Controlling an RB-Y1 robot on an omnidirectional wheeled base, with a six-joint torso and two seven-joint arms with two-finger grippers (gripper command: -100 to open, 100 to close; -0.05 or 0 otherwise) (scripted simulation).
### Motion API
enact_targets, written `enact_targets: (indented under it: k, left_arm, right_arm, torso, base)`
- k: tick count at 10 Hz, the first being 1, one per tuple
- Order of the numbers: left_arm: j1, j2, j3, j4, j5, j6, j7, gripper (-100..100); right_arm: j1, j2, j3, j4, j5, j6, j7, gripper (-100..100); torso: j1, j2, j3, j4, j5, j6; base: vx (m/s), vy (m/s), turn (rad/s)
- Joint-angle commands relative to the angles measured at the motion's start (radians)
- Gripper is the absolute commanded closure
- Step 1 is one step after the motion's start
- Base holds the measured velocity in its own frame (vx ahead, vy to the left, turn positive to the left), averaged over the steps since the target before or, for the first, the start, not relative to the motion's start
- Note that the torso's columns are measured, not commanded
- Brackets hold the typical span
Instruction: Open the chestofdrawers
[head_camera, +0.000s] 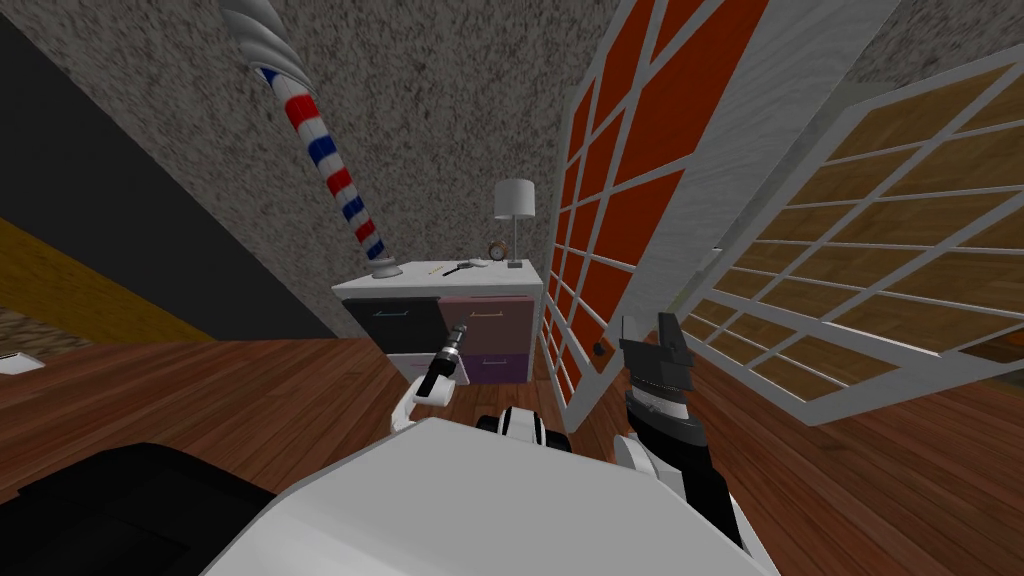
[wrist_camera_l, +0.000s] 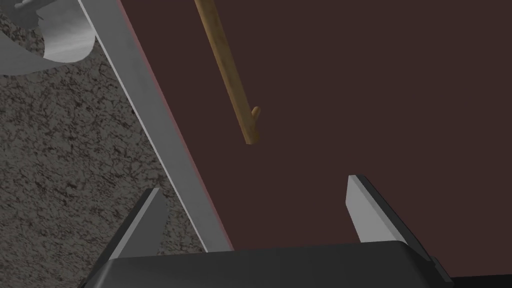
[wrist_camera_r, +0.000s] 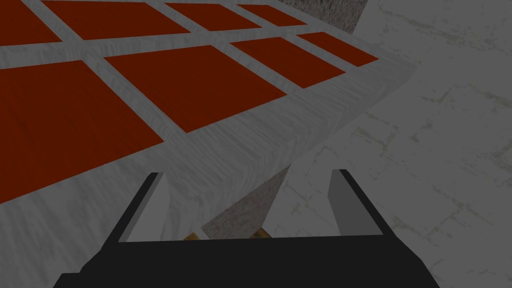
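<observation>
The chest of drawers (head_camera: 440, 285) stands against the speckled wall, with a white top, a dark drawer at the left and a pinkish drawer (head_camera: 490, 312) at the upper right. My left gripper (head_camera: 459, 328) reaches toward that pinkish drawer. In the left wrist view it (wrist_camera_l: 257, 210) is open, close to the dark maroon drawer front (wrist_camera_l: 375, 100). The thin wooden handle (wrist_camera_l: 235, 80) lies ahead of the fingertips, untouched. My right gripper (head_camera: 650, 335) is raised beside the red-panelled door, and its wrist view shows it (wrist_camera_r: 250, 200) open and empty.
A red, white and blue striped pole (head_camera: 330, 170), a white lamp (head_camera: 514, 205) and a small clock (head_camera: 497, 250) stand on the chest. A red-panelled door (head_camera: 620, 200) is close on the right, with a brown-panelled one (head_camera: 900, 230) beyond. The floor is wood.
</observation>
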Motion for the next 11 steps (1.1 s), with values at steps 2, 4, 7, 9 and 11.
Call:
enact_targets:
  k: [2,4,7,9,11]
  left_arm:
    - [-0.001,-0.079,0.003,-0.028,0.002,0.024,0.000,-100]
    - [-0.001,-0.135,0.004,-0.033,0.002,0.025,0.000,-100]
    - [0.000,-0.165,0.003,-0.034,0.002,0.025,0.000,-100]
    - [0.001,-0.168,0.007,-0.076,0.003,0.066,-0.002,-100]
    - [0.000,-0.167,0.004,-0.038,0.002,0.028,0.000,100]
  right_arm:
    - [0.000,0.000,0.000,0.000,0.000,0.000,0.000,0]
    - [0.000,0.000,0.000,0.000,0.000,0.000,0.000,0]
    - [0.000,0.000,0.000,0.000,0.000,0.000,0.000,0]
    - [0.000,0.000,0.000,0.000,0.000,0.000,0.000,0]
    - [0.000,0.000,0.000,0.000,0.000,0.000,0.000,0]
  torso:
    - [-0.001,0.003,0.001,0.000,0.000,0.000]
    - [-0.002,0.008,0.005,0.002,-0.001,0.000]
    - [0.000,0.004,0.002,0.001,0.000,0.000]
    - [-0.001,0.000,0.000,0.000,0.000,0.000]
    - [0.000,0.004,0.002,0.001,0.000,0.000]
  base:
    - [0.061,0.012,-0.002]
    - [0.006,-0.001,0.000]
    - [0.000,0.000,0.000]
    - [0.089,0.005,-0.020]
    - [-0.004,-0.002,0.014]
